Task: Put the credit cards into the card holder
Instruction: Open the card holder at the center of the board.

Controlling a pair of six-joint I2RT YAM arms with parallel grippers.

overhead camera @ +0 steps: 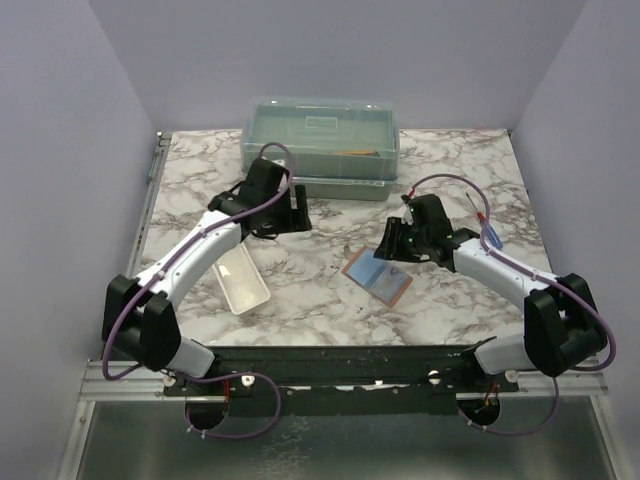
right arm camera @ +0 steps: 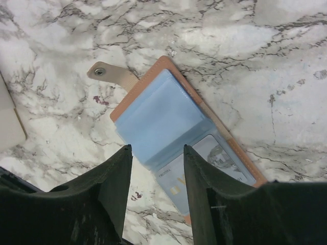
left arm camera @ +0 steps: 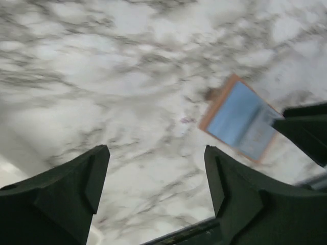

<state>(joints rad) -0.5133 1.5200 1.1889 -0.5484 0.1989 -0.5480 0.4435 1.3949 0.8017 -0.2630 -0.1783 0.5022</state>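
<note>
The brown card holder point(overhead camera: 378, 275) lies open on the marble table, its bluish pockets up and its snap tab point(right arm camera: 104, 73) spread out. A pale credit card point(right arm camera: 191, 181) sits in its near pocket. My right gripper point(overhead camera: 392, 243) hovers over the holder's far edge, open and empty; in the right wrist view its fingers point(right arm camera: 115, 189) frame the blue pockets point(right arm camera: 158, 120). My left gripper point(overhead camera: 297, 212) is open and empty over bare table, left of the holder, which shows in the left wrist view point(left arm camera: 239, 119). No loose cards show.
A translucent green lidded box point(overhead camera: 322, 142) stands at the back centre. A long white tray point(overhead camera: 241, 279) lies by the left arm. A pen-like object point(overhead camera: 484, 227) lies at the right.
</note>
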